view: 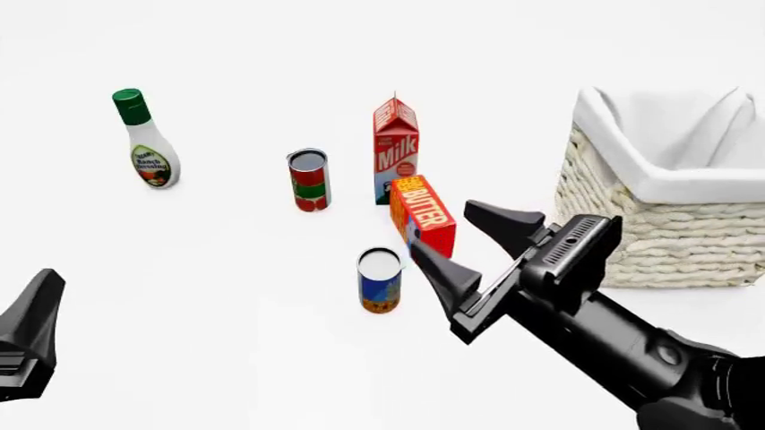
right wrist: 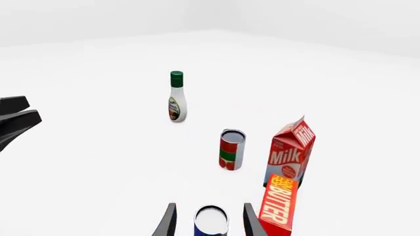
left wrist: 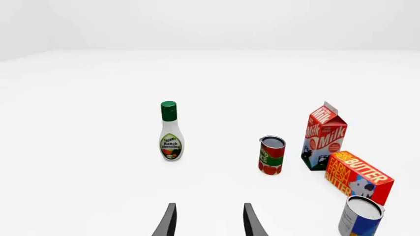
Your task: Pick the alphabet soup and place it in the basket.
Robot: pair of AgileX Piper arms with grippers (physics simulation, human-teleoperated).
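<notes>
The alphabet soup (view: 379,280), a small can with a blue and orange label and a pale top, stands upright on the white table. My right gripper (view: 442,226) is open, just right of and above it, not touching. In the right wrist view the can (right wrist: 211,221) shows between the spread fingers of the right gripper (right wrist: 209,220). The can also shows in the left wrist view (left wrist: 359,215). The basket (view: 669,235), cream wicker with a white lining, stands at the right. My left gripper (view: 30,331) is at the near left, open and empty in its wrist view (left wrist: 208,220).
A butter box (view: 424,213), a milk carton (view: 396,149) and a red-and-green can (view: 308,180) stand just behind the soup. A ranch dressing bottle (view: 146,140) stands at the far left. The left gripper's fingers (right wrist: 15,120) show at the edge of the right wrist view.
</notes>
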